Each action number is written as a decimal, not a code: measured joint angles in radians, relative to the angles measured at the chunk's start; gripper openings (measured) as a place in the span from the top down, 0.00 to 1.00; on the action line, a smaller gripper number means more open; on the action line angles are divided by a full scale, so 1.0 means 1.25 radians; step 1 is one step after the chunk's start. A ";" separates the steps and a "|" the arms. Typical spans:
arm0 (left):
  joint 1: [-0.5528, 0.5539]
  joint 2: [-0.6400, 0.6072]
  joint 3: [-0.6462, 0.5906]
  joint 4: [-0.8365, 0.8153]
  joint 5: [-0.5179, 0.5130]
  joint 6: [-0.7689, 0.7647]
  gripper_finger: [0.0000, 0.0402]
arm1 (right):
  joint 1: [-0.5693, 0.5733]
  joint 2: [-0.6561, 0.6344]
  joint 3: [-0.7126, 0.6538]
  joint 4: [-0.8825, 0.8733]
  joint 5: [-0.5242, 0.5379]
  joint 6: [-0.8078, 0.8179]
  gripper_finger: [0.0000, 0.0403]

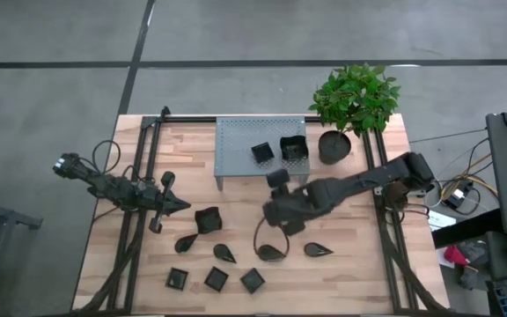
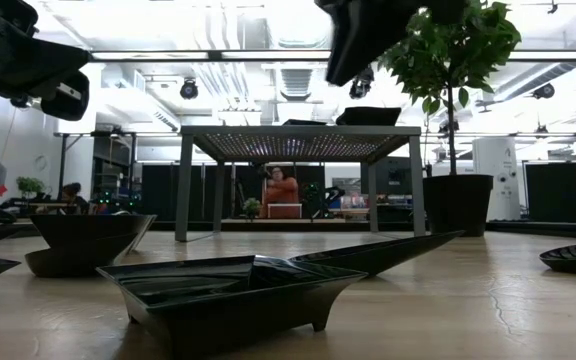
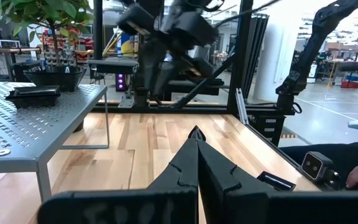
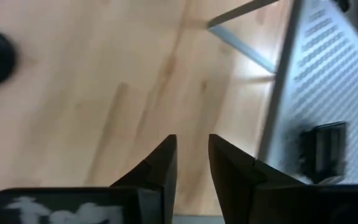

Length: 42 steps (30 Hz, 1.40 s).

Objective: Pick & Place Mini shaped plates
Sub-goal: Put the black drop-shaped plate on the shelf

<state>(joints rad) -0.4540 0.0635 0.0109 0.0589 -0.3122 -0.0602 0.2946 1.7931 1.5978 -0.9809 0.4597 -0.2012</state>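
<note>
Wooden table (image 1: 341, 282) carries a grey perforated stand (image 1: 236, 150) with two mini shaped plates (image 1: 280, 150) on top, beside a potted plant (image 1: 350, 106). Eight more small black dishes (image 1: 216, 279) lie scattered on the near half of the boards. Right gripper (image 4: 191, 155) hangs above bare wood just in front of the stand, fingers slightly parted, gripping nothing. Left gripper (image 3: 196, 140) waits at the left side, clenched and empty.

A robotics lab or workshop: a wooden table (image 1: 341, 273) with black rails stands on a bare concrete floor (image 1: 60, 53), under exposed ceiling ducts (image 2: 298, 75) and strip lighting, with a seated person (image 2: 283, 190) at cluttered benches behind.
</note>
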 joint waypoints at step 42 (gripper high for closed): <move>0.000 0.000 0.000 0.000 0.000 0.000 1.00 | 0.372 0.006 -0.287 0.034 -0.123 0.726 0.83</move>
<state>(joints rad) -0.4539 0.0631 0.0109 0.0589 -0.3120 -0.0601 0.7592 1.8011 1.2388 -0.9387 0.3057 0.7064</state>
